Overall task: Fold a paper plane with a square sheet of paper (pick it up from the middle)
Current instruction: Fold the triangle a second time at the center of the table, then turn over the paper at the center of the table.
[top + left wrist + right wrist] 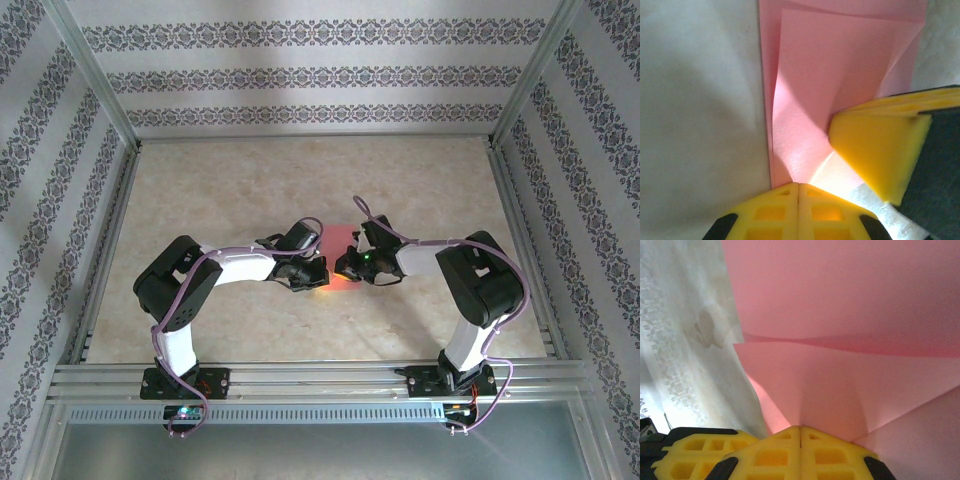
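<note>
The table point(250, 180) carries the partly folded paper point(342, 238) at its middle, where both arms meet. The left gripper point(798, 191) is clenched on a paper corner there. The right gripper point(800, 434), just beside it, looks pinched shut on a raised fold. A clean crease likely needs both pinches to keep the layers aligned and press down without pulling apart.

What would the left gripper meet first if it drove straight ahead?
The square sheet of paper, seemingly pinched in the left gripper's shut tips and stretching ahead; the right gripper sits just right of that line, probably clear.
</note>
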`<action>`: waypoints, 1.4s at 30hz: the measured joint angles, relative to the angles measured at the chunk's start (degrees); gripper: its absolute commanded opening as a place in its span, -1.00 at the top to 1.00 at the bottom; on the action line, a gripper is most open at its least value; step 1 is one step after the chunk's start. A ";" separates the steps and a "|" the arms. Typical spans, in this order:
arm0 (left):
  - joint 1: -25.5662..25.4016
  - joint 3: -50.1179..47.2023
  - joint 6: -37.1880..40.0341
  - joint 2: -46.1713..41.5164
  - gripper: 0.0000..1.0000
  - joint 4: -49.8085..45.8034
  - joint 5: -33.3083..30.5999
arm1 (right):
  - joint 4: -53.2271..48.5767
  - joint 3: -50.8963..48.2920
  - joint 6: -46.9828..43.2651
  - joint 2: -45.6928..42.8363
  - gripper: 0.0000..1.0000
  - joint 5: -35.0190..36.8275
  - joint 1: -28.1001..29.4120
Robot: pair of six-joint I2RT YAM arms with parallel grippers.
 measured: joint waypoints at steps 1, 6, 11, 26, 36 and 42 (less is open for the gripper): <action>0.00 0.02 0.00 0.00 1.00 -0.04 0.00 | -0.26 0.28 -0.46 0.35 0.86 -0.61 -1.05; 0.00 0.11 -0.04 0.00 1.00 -0.24 -0.04 | -1.29 3.10 -2.01 2.84 0.85 -3.26 -6.86; 0.00 0.52 -0.02 0.00 1.00 -1.29 -0.02 | -3.10 6.32 -3.89 3.78 0.84 0.39 -12.66; 0.98 6.38 1.33 -0.81 0.57 -3.02 -0.55 | -6.23 -1.55 -1.92 -11.74 0.30 3.52 -12.94; 2.69 10.73 1.77 3.39 0.86 -2.80 -4.33 | -5.55 -4.90 4.63 -11.63 0.03 3.78 -6.36; 3.23 10.93 1.79 6.51 0.94 -2.89 -6.05 | -4.55 -4.81 7.30 -9.11 0.11 4.24 -5.11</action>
